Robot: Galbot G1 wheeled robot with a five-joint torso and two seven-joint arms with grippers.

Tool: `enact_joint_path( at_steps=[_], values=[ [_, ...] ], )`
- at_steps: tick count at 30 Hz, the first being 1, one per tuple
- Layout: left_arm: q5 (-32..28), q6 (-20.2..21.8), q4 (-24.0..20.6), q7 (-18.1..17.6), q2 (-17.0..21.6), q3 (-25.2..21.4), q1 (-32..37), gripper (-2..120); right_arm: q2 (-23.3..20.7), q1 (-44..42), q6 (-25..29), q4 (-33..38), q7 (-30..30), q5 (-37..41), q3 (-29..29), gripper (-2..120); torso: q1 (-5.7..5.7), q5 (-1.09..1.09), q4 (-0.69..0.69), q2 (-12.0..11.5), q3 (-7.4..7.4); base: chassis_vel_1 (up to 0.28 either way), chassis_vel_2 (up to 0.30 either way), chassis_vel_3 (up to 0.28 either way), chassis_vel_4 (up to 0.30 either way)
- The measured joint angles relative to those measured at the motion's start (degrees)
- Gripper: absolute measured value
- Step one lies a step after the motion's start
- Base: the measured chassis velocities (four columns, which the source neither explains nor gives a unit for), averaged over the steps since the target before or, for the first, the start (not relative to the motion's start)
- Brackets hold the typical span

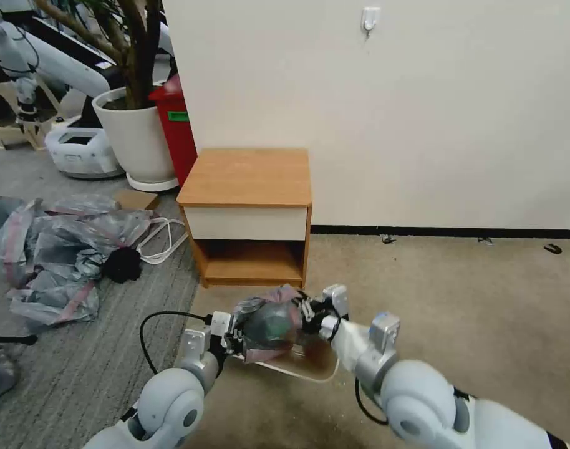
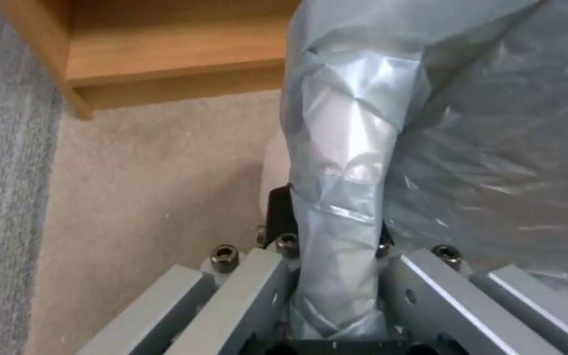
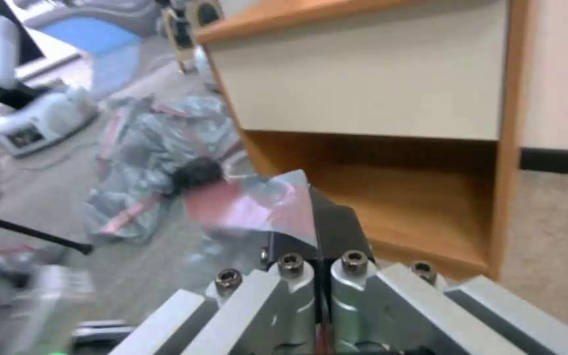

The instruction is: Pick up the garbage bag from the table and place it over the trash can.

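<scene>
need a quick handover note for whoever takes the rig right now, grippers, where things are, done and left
Left gripper: shut on the garbage bag, at its left side.
Right gripper: shut on the bag's pink-banded edge, at its right side.
Bag hangs between both, just above the trash can on the carpet in front of the table.
Done: bag is off the table, tabletop bare.
Left: spread the bag's mouth and seat it over the can's rim.

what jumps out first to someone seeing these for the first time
Both grippers, left and right, hold the garbage bag stretched between them above the trash can, on the floor in front of the table. To the left lies a heap of bags on the carpet.
</scene>
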Motion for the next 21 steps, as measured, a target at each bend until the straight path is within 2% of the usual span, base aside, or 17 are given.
enact_joint_path(
  at_steps=[5,8,13,21],
  values=[
    [2.48,-1.79,-0.04,2.97,0.05,-0.62,1.17,2,-0.27,3.19,-2.93,-1.82,2.50,2.68,-1.20,0,0.00,0.00,0.00,0.00,0.00,0.000,0.000,0.000,0.000],
    [4.23,-3.80,-0.08,6.26,0.04,-1.73,2.18,2,-0.19,5.77,-6.82,-3.66,5.00,4.72,-2.32,0,0.00,-0.01,0.00,0.00,0.00,0.000,0.000,0.000,0.000],
    [4.94,-6.06,-0.09,8.21,-0.07,-3.24,3.06,2,-0.19,6.90,-10.23,-5.56,6.94,5.39,-2.69,0,0.00,0.00,0.00,0.00,0.00,0.000,0.000,0.000,0.000],
    [4.92,-7.37,0.09,8.76,-0.73,-6.04,3.23,2,-0.73,5.57,-11.99,-5.34,7.88,5.72,-1.12,0,0.00,0.00,0.00,0.00,0.00,0.000,0.000,0.000,0.000]
  ],
)
